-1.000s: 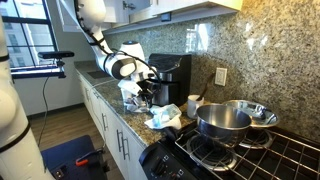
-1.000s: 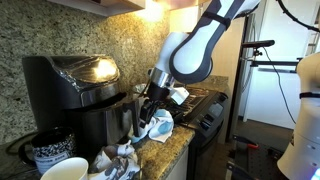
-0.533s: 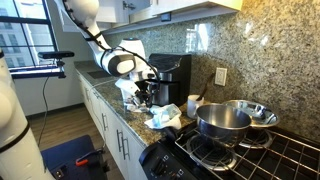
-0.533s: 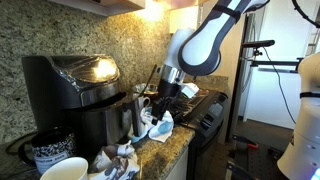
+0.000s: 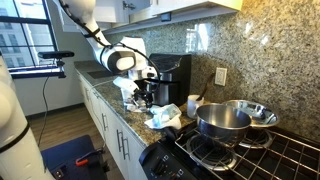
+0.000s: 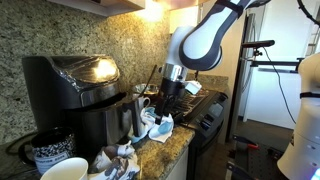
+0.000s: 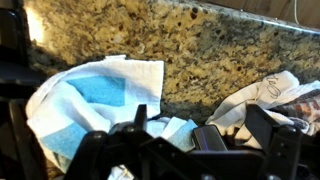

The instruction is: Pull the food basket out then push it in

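Just in front of the food basket (image 6: pixel 108 125), which is sitting flush in its black appliance (image 6: pixel 70 85), the gripper (image 6: pixel 160 107) is hovering over a crumpled cloth (image 6: pixel 158 127). Its fingers (image 7: pixel 210 138) are looking spread and empty. It should be squaring up to the basket's front, then pulling straight outward.

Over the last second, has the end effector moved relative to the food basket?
Yes. In an exterior view the end effector has shifted rightward, away from the food basket, widening the gap between them.
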`<state>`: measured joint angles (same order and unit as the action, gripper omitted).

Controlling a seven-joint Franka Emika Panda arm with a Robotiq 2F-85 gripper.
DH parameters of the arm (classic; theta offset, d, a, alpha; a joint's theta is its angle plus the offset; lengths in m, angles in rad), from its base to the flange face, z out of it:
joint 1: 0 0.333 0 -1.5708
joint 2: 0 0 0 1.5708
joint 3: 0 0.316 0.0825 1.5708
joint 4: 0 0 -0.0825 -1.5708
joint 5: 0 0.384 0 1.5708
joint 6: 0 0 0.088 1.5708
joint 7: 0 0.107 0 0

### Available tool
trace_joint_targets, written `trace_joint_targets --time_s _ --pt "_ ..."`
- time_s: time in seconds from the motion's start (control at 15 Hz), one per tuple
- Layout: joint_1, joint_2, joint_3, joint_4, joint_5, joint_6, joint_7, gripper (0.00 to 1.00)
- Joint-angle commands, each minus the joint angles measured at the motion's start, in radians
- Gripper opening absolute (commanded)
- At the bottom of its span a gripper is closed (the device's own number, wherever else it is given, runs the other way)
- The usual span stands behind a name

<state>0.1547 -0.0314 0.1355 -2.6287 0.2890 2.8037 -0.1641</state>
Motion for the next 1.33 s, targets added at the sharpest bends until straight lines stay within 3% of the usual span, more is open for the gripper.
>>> trace_joint_targets --time_s 0.0,0.27,0.4,0.8,1.2,1.27 --pt "0.014 0.032 0.004 0.016 0.04 -0.003 -0.08 1.0" --pt "0.014 0.105 0.028 0.049 0.08 0.03 -0.16 1.0" --pt "0.0 0.078 0.032 0.027 0.038 0.01 -0.12 1.0" --pt "-0.009 0.152 0.053 0.064 0.049 0.019 -0.141 1.0" --pt "-0.049 0.296 0.094 0.091 -0.017 0.318 -0.132 1.0" --pt "-0.02 0.317 0.068 0.1 0.008 0.365 -0.163 1.0"
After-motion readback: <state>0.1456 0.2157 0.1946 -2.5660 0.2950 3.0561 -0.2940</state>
